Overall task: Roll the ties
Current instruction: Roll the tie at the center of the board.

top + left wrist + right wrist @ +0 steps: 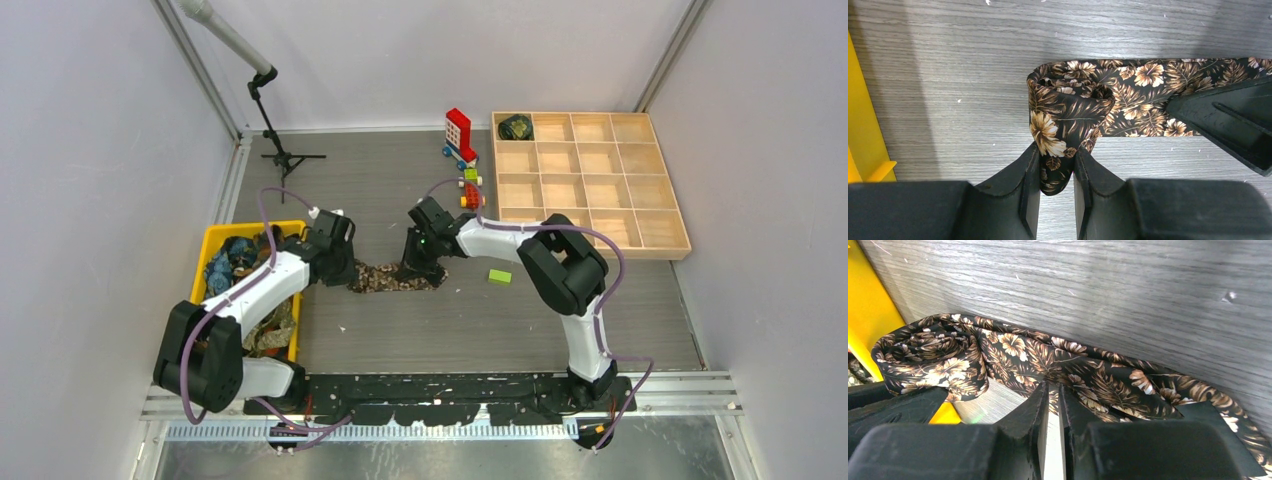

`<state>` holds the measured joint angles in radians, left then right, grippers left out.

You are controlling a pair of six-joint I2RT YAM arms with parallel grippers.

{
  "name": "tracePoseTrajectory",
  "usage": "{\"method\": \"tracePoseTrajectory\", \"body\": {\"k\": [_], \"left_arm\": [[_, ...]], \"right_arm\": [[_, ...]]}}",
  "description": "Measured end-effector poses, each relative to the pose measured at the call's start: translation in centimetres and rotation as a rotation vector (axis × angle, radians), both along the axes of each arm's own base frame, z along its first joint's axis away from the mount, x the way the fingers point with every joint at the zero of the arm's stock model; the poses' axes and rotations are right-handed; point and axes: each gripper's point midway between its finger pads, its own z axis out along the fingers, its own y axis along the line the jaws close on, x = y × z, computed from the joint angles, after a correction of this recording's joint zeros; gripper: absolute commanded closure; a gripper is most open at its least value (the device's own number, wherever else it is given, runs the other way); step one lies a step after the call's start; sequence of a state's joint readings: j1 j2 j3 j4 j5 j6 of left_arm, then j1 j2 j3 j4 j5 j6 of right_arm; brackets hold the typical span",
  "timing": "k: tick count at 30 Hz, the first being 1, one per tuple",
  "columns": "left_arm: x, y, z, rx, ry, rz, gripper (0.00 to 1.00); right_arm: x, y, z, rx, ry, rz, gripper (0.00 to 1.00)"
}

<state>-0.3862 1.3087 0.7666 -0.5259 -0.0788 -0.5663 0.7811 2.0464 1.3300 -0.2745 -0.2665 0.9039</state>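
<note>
**Desk:** How far along is the rolling?

**Photographer:** One rolled tie (516, 127) is sitting in the far-left corner compartment of the wooden tray (590, 113), and the other compartments are showing bare wood. A brown floral tie (1128, 90) is lying on the table (480, 320) between the arms, with its end coiled only a few loose turns. The left gripper (1057, 155) is pinching that coil. The right gripper (1050, 390), jaws nearly together, is nipping the flat stretch beside it.

**Desk:** And what is left?

**Photographer:** Most of it, judging by the heap of ties (235, 262) filling the yellow bin (215, 235) on the left.

**Desk:** Is any brand or lettering showing?

**Photographer:** None that I am managing to read.
</note>
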Motion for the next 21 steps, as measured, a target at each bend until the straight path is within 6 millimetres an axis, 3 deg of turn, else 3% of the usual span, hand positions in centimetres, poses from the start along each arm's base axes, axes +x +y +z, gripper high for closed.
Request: {"method": "tracePoseTrajectory", "body": {"k": [15, 21], "left_arm": [[0.4, 0.0, 0.4, 0.104, -0.021, -0.040, 0.82], [0.4, 0.1, 0.5, 0.233, -0.039, -0.067, 0.82]], "right_arm": [[-1.4, -0.2, 0.3, -0.019, -0.004, -0.010, 0.82], [-1.7, -1.4, 2.1, -0.053, -0.023, -0.021, 0.82]]}}
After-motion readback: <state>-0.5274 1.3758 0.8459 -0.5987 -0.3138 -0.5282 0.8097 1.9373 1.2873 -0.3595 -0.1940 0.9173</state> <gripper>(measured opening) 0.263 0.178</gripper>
